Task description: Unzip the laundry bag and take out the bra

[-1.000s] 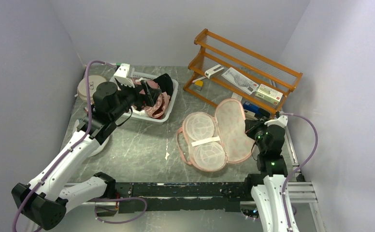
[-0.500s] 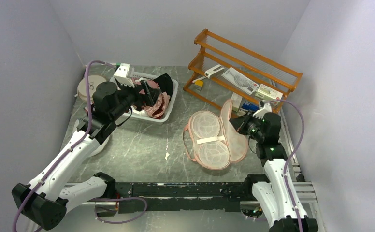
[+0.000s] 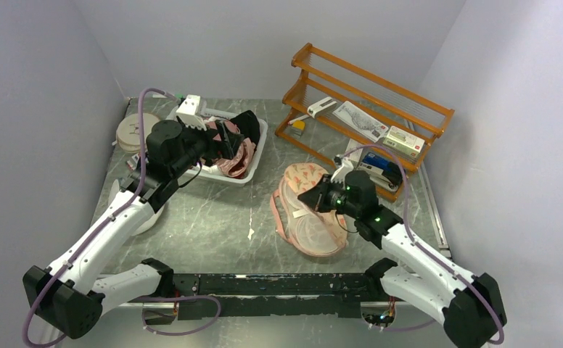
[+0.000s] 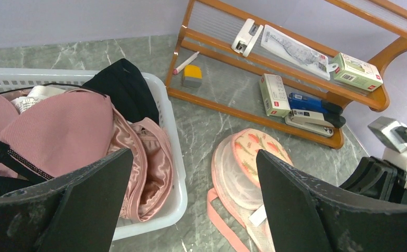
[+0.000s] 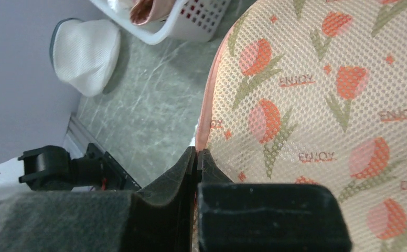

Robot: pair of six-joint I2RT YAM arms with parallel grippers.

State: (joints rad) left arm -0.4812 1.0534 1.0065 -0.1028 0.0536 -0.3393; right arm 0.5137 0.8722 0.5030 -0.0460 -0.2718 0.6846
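Note:
The laundry bag [image 3: 304, 217] lies mid-table, unzipped, its white mesh lining showing. My right gripper [image 3: 315, 199] is shut on the pink edge of its printed lid [image 5: 322, 105] and holds the lid raised and folded leftward over the lower half; the grip shows in the right wrist view [image 5: 197, 152]. The bag also shows in the left wrist view [image 4: 254, 152]. The dusty pink bra [image 4: 60, 131] with black straps lies in the white basket [image 4: 176, 157]. My left gripper [image 4: 193, 157] hangs open and empty above the basket's right side [image 3: 224, 138].
A shiny pink satin garment [image 4: 143, 168] and a black garment [image 4: 122, 84] share the basket. An orange rack [image 3: 369, 101] with staplers and boxes stands at the back right. A white mesh dome bag [image 5: 86, 50] lies at the left, under my left arm.
My right gripper has swung left with the bag's lid, folding it from lying flat open to standing over the lower half. My left gripper has barely moved.

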